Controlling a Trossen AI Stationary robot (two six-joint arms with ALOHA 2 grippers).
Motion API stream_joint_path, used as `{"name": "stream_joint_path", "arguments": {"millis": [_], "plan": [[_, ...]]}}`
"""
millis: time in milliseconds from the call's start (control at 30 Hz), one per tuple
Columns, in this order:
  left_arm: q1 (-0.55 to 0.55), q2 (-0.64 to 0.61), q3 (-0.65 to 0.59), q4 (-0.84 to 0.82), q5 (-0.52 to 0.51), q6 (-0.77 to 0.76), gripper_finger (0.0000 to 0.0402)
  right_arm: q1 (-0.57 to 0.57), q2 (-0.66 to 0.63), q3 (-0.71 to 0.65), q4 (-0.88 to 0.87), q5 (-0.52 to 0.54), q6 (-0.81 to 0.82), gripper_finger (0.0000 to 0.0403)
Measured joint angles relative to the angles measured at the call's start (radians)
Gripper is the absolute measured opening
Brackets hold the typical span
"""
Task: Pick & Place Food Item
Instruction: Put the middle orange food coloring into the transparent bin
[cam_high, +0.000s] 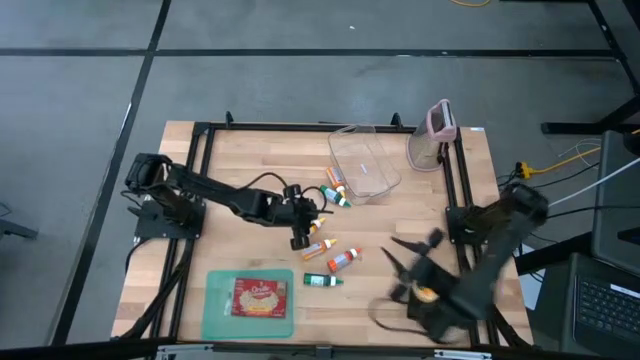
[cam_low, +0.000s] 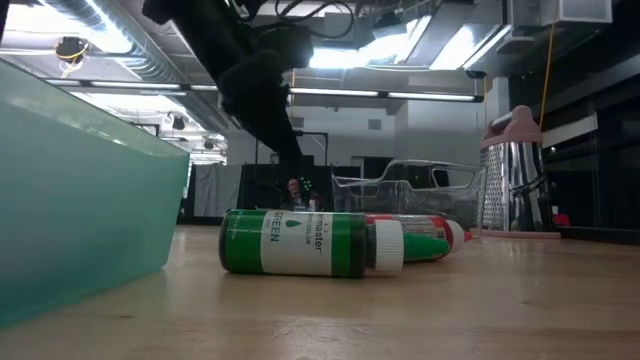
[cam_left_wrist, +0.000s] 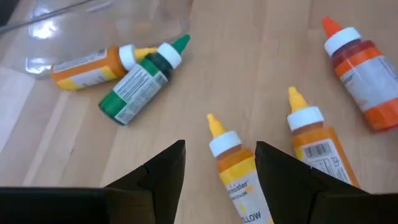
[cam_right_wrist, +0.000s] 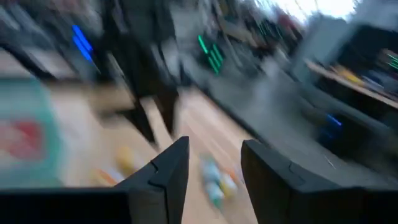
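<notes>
Several small food-colouring bottles lie on their sides on the wooden table. My left gripper (cam_high: 300, 240) (cam_left_wrist: 221, 171) is open and above the table, at a yellow bottle (cam_left_wrist: 239, 183); its left finger is clear of the bottle, but I cannot tell whether the right one touches it. A second yellow bottle (cam_left_wrist: 317, 149) and a red-orange one (cam_left_wrist: 360, 74) lie beside it. A green bottle (cam_left_wrist: 140, 84) and an orange one (cam_left_wrist: 87, 70) lie farther off. My right gripper (cam_high: 398, 256) (cam_right_wrist: 214, 168) is open and empty, above the table's near right part.
A clear plastic container (cam_high: 364, 163) and a metal grater (cam_high: 436, 135) stand at the far right. A teal tray with a red food package (cam_high: 260, 297) lies at the near edge. A green bottle (cam_low: 295, 243) lies near the tray.
</notes>
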Motion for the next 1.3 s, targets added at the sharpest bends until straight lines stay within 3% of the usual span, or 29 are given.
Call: {"name": "stream_joint_path", "arguments": {"millis": [133,333,433,533,700,800,1000,1067,1200,1300], "plan": [[0.009,0.010,0.001,0.077,0.002,0.019,0.0190,0.199,-0.095,-0.135,-0.007,0.146,0.172,0.0146],[0.033,0.010,0.000,0.134,0.027,0.019,0.0190,0.329,-0.150,-0.386,0.060,0.148,0.428,0.0146],[0.037,0.010,0.000,0.155,0.036,0.003,0.0189,0.304,-0.154,-0.447,0.051,0.147,0.543,0.0146],[0.036,0.010,0.000,0.164,0.042,-0.007,0.0189,0.270,-0.168,-0.444,0.027,0.147,0.560,0.0146],[0.036,0.010,0.000,0.165,0.034,-0.014,0.0189,0.223,-0.211,-0.362,0.026,0.151,0.423,0.0146],[0.036,0.010,0.000,0.165,0.030,-0.005,0.0189,0.194,-0.215,-0.304,0.044,0.146,0.424,0.0146],[0.036,0.010,0.000,0.165,0.028,0.019,0.0188,0.145,-0.214,-0.226,0.105,0.036,0.389,0.0146],[0.036,0.010,0.000,0.167,0.028,0.019,0.0188,0.130,-0.214,-0.225,0.151,0.040,0.393,0.0146],[0.036,0.010,0.000,0.167,0.028,0.029,0.0189,0.081,-0.214,-0.225,0.172,0.148,0.324,0.0146],[0.036,0.010,0.000,0.167,0.029,0.029,0.0187,0.045,-0.214,-0.225,0.223,0.104,0.320,0.0146]]}}
